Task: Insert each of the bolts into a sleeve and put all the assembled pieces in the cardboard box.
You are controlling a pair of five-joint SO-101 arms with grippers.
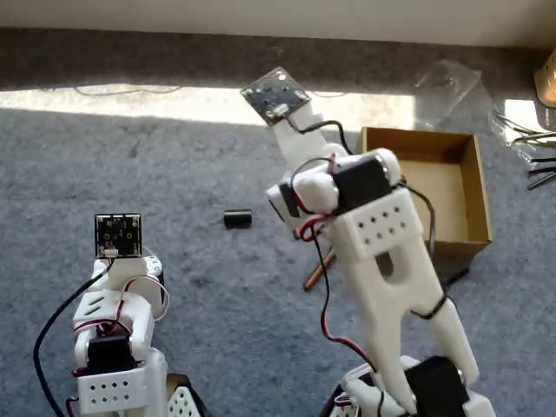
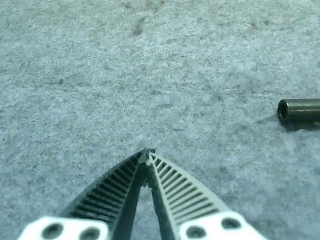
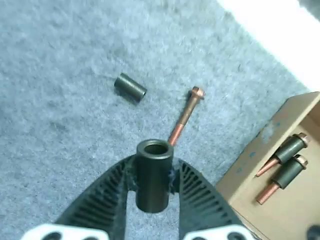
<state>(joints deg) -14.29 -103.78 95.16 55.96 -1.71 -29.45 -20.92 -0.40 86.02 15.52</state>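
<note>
Left end effector [image 2: 146, 156] pressed together, empty, with the loose sleeve [image 2: 300, 110] lying on its side nearby; right end effector [image 3: 153, 167] pinches the held sleeve [image 3: 154, 187] across its body. The bolt [image 3: 184, 117] lies just beyond on the worktop [image 3: 60, 60], shank pointing at that sleeve, head away; cardboard box [image 3: 250, 170] beside it.

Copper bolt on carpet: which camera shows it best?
Right wrist view: the bolt shows head and most of its shaft. High view catches one end beside the arm; left wrist view faces a loose sleeve.
</note>
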